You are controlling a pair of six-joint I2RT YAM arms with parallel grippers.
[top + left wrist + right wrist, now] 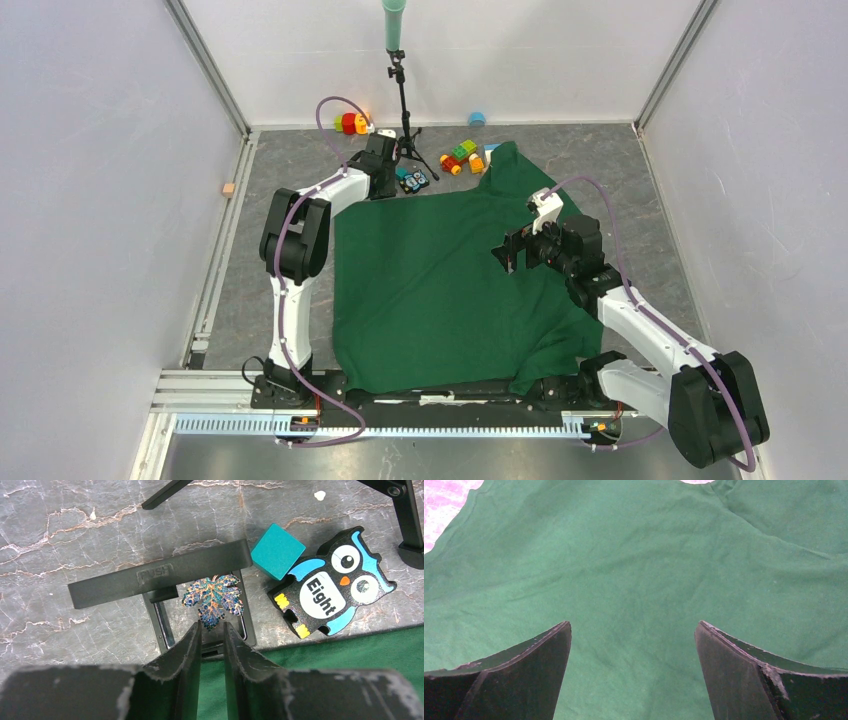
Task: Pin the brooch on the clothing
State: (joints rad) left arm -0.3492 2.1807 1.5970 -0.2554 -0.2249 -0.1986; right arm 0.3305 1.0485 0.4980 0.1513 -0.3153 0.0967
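Note:
The brooch (pixel 212 599) is a small glittery blue and orange leaf-shaped pin, not pale white. It lies on a black open case (pixel 160 575) on the stone table, just beyond the shirt's edge. My left gripper (pixel 212 626) has its jaws a narrow gap apart, and the brooch's lower tip sits between the fingertips. In the top view the left gripper (pixel 385 165) is at the shirt's far left corner. The dark green T-shirt (pixel 440 290) lies spread over the table's middle. My right gripper (pixel 634 630) is wide open and empty above the shirt (pixel 634 570), at its right side (pixel 512 255).
An owl block marked "Eight" (pixel 330 587) and a teal cube (pixel 277 551) lie right of the case. Tripod legs (pixel 407 520) stand behind them. Coloured toy blocks (pixel 462 157), a red-yellow toy (pixel 350 123) and a blue cap (pixel 477 119) lie at the back.

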